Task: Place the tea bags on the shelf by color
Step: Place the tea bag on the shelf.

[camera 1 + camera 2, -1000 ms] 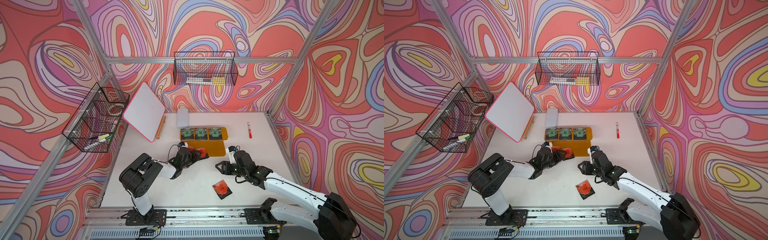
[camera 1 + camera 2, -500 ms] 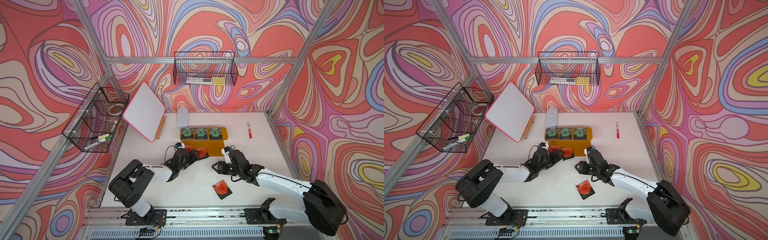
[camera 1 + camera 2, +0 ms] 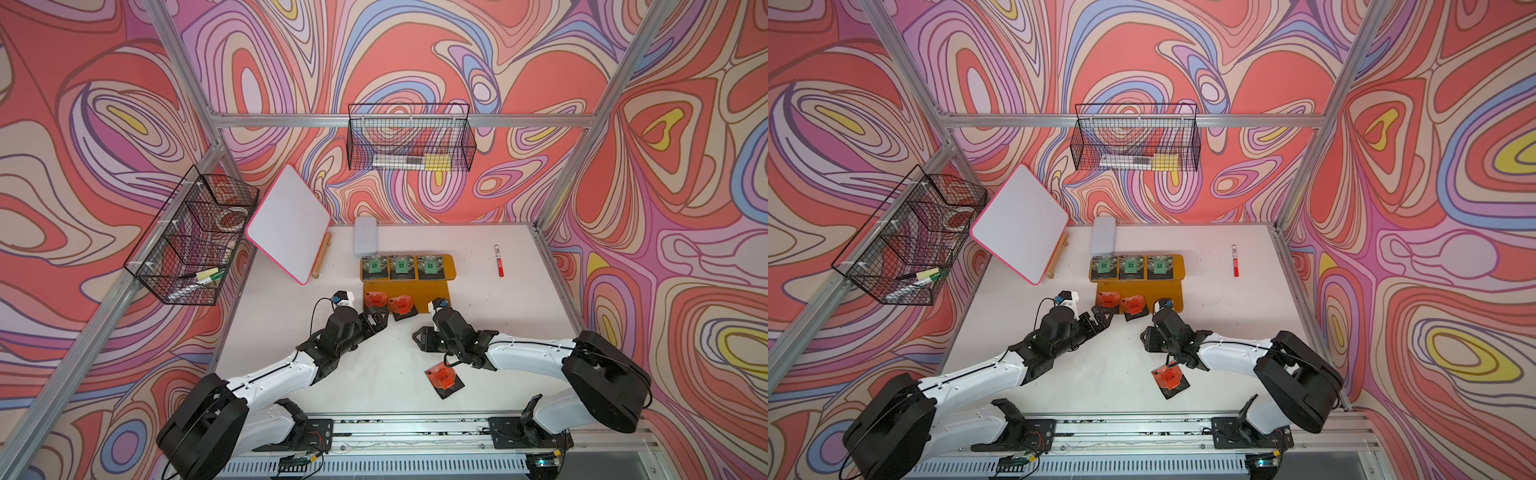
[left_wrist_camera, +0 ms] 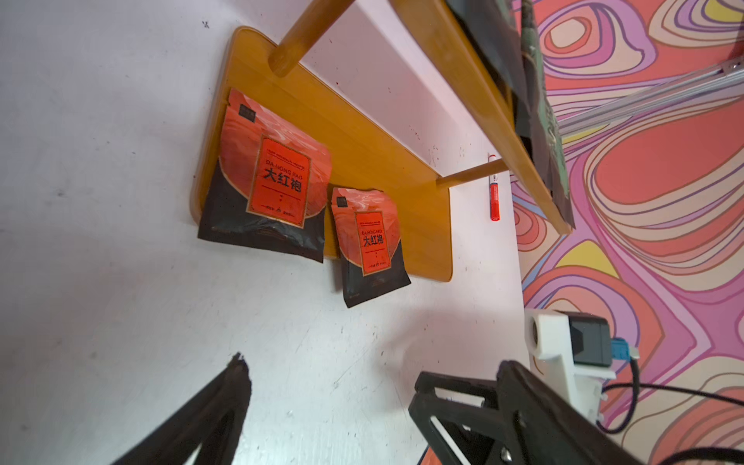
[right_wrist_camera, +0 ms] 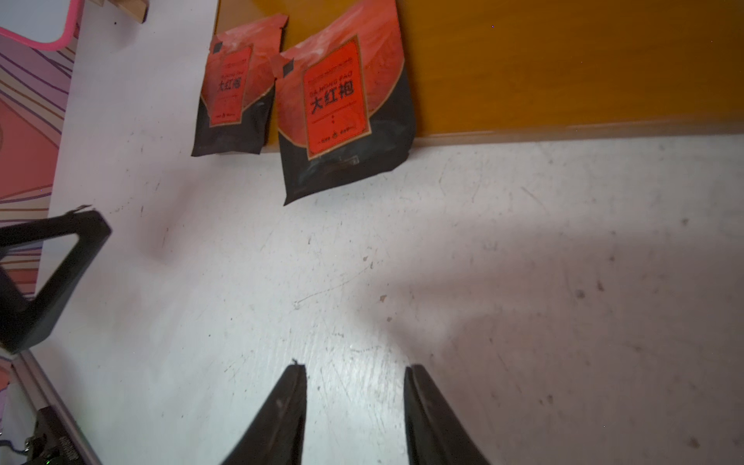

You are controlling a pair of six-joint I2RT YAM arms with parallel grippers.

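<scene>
Left wrist view: left gripper (image 4: 328, 374) splayed wide, nothing held
Right gripper (image 5: 354, 367): parted, nothing gripped
Orange tea bag (image 3: 444, 379): spotted at 5 o'clock of shelf (image 3: 424, 291)

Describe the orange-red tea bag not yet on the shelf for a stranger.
Find the mustard-yellow shelf on the white table. Nearer the front rail, one orange-red tea bag lies alone on bare tabletop; the other two orange-red bags lie on the shelf's lower board.

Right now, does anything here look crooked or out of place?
Yes. Two orange-red tea bags hang over the front edge of the shelf's lower board, the second tilted. A third orange-red tea bag lies askew on the table, apart from it. The green tea bags sit neatly in a row.
</scene>
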